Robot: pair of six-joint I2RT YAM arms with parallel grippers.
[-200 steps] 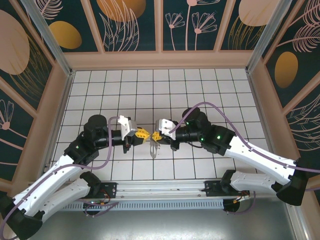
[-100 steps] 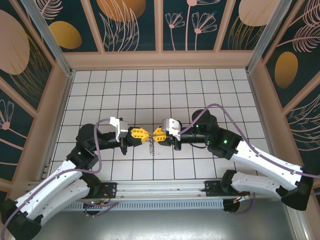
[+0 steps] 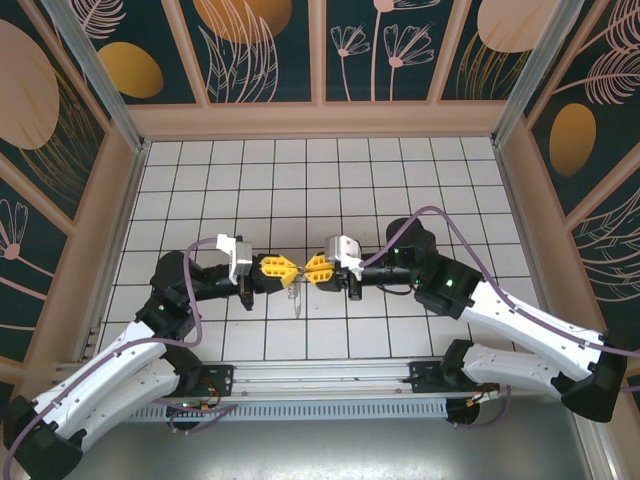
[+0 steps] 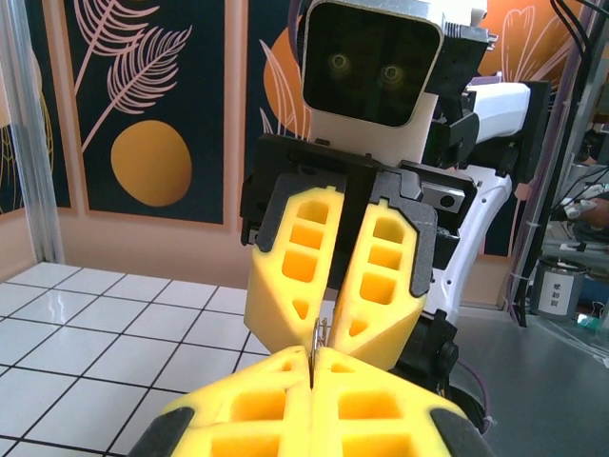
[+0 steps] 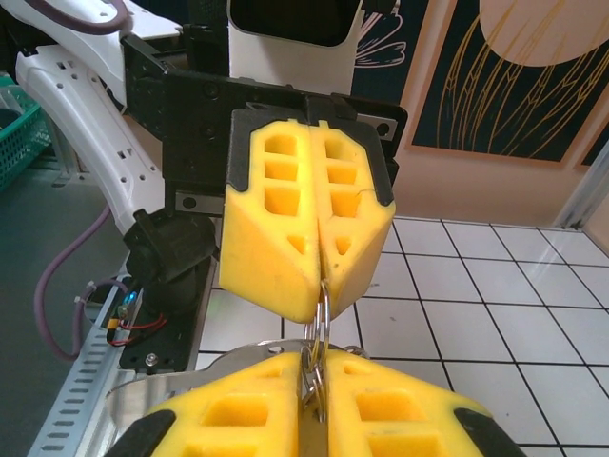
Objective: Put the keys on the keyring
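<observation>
Our left gripper and right gripper, jaws closed, both pinch 1 keyring: light, stiff, slippery wire, best gripped across its coils.

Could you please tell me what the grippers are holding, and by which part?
The keyring, pinched by its rim: left gripper on one side, right gripper on the opposite.

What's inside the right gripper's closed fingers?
Silvery keyring loops stick up out of the seam of the right gripper and reach the tips of the left gripper. The stretch clamped between the pads is covered.
</observation>
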